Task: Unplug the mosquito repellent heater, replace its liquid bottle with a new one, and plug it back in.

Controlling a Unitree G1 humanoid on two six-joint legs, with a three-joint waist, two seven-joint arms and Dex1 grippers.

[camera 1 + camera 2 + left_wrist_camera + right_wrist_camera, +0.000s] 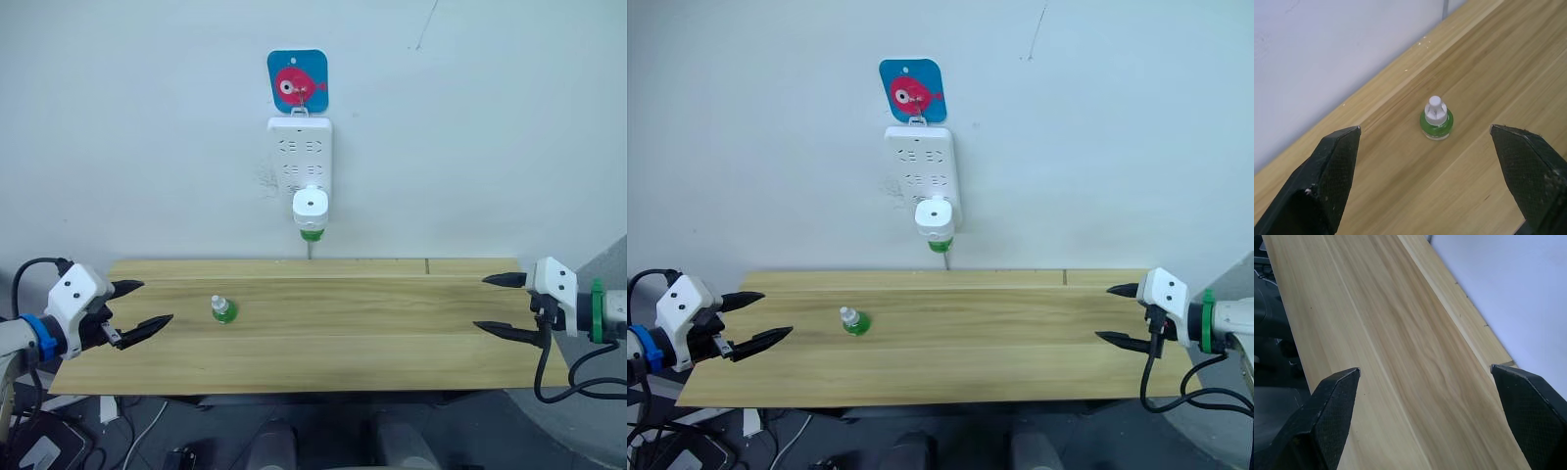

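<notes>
The white mosquito repellent heater is plugged into the bottom of a white power strip on the wall, with a green liquid bottle hanging under it. A second small green bottle with a white cap stands upright on the wooden table, left of centre. My left gripper hovers open at the table's left end, pointing at that bottle from a short distance. My right gripper is open at the table's right end, with nothing between its fingers.
A blue card with a red fish hangs above the power strip. A cable runs down from the strip behind the table. Black cables trail from both wrists past the table ends.
</notes>
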